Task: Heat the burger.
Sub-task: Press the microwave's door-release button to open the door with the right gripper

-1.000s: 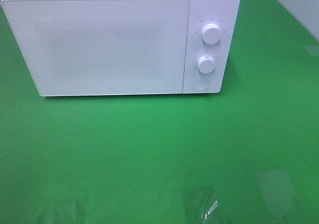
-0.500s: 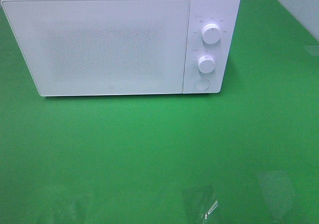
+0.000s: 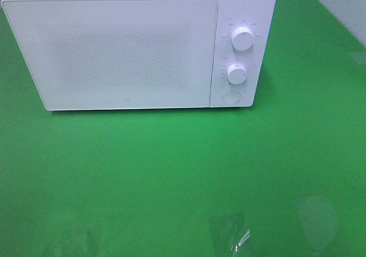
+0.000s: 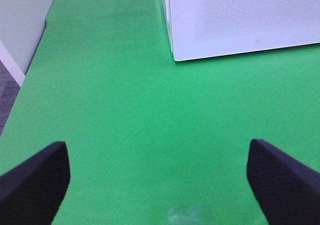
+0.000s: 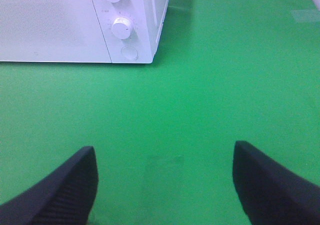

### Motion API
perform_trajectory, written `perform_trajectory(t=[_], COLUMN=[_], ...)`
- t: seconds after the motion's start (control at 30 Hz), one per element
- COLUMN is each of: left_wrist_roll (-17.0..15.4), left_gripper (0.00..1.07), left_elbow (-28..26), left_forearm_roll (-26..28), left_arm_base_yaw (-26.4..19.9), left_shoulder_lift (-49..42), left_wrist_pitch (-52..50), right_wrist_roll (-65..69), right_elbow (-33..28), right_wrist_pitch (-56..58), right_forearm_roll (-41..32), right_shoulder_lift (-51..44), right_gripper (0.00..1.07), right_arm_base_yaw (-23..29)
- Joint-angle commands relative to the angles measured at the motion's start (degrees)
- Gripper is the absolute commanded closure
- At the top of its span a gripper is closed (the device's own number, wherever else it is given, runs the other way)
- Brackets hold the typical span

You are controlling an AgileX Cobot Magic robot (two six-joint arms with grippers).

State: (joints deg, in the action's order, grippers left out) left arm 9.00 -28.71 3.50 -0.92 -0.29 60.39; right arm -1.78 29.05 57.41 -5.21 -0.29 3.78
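The green bench (image 3: 171, 171) is the biggest thing here, and most of it is bare. The white microwave (image 3: 143, 17) sits at the back of it and faces the arms. I think it is put there so that the front stays free for reaching and for the door to swing out.

The door (image 3: 86, 68) is shut and milky white, so nobody can see inside. The burger does not show in any view. It may be behind that door, but I cannot tell.

The left jaws are spread wide and hold nothing. They hang low over the bench, near the microwave's left corner and not far from the bench's side edge. The right jaws are spread wide too, empty, and face the knob side.

The top knob (image 3: 243, 39), the lower knob (image 3: 236, 73) and the round button (image 3: 231, 97) have nothing in front of them.
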Motion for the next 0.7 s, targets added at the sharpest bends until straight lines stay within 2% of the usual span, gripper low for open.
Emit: perform_trajectory(t=[0.03, 0.7], left_wrist_roll=[-0.3, -0.3], left_gripper=[0.18, 0.18], left_elbow=[0.1, 0.1], left_forearm_roll=[0.2, 0.2], left_arm_base_yaw=[-0.2, -0.2], left_shoulder_lift=[-1.0, -1.0], left_wrist_pitch=[-0.8, -0.8], right_wrist_roll=[-0.1, 0.0], right_elbow=[-0.1, -0.1], right_wrist_pitch=[0.0, 0.0], right_forearm_roll=[0.2, 0.2], right_shoulder_lift=[-1.4, -1.4], right_gripper=[0.34, 0.34], right_arm_base_yaw=[-0.5, -0.3])
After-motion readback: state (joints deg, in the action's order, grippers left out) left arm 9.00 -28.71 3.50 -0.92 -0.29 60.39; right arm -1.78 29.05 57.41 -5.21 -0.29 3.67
